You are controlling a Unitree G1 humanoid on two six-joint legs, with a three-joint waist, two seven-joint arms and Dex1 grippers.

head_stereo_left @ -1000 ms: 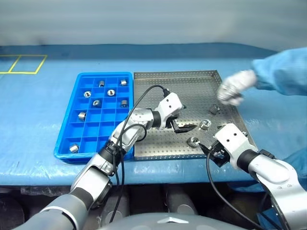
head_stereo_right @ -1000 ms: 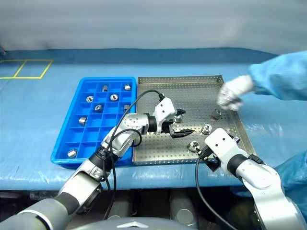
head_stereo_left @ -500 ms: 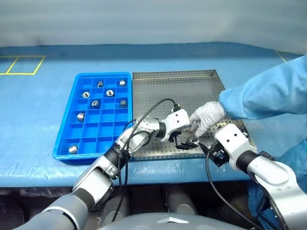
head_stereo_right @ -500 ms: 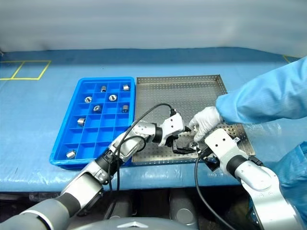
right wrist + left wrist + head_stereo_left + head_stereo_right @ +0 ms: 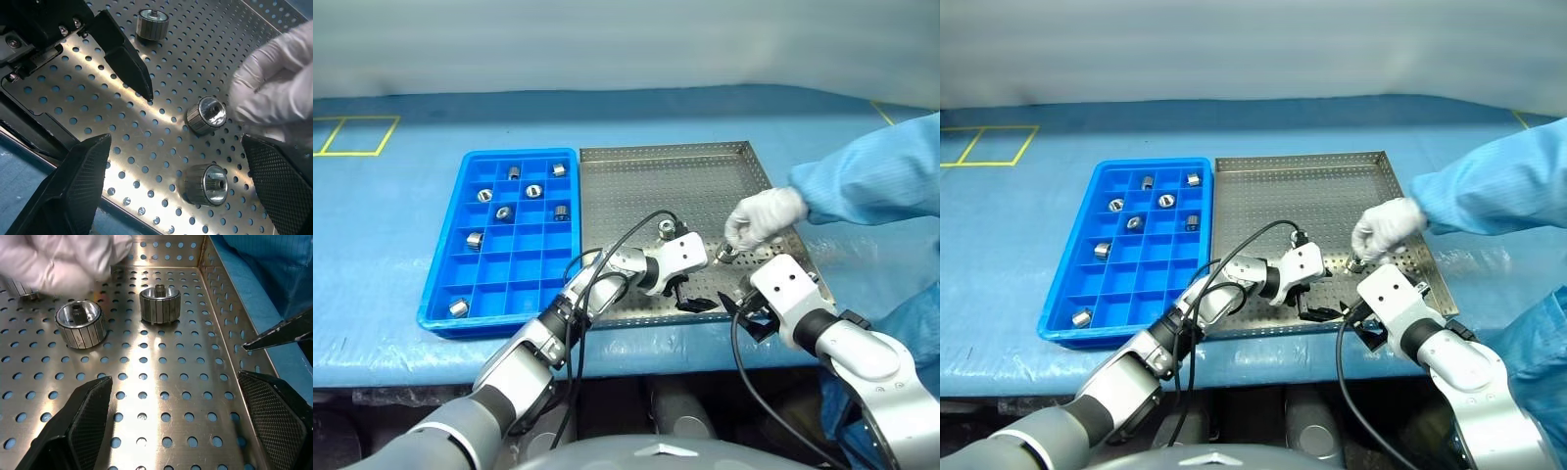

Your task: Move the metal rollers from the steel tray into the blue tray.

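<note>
Eight metal rollers (image 5: 504, 212) sit in the one blue tray (image 5: 440, 296), three more in the one steel tray (image 5: 636, 186).

Shiny ribbed metal rollers (image 5: 80, 324) standing upright with centre holes up on the grey perforated steel tray (image 5: 636, 186), just ahead of the wide-open left claw (image 5: 171, 426), more rollers scattered singly in the gridded blue tray (image 5: 499, 294) well off behind that claw's arm.

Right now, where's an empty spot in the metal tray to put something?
The steel tray's far half, beside the blue tray, is bare. The near right corner is crowded: rollers, a gloved hand, both claws.
</note>
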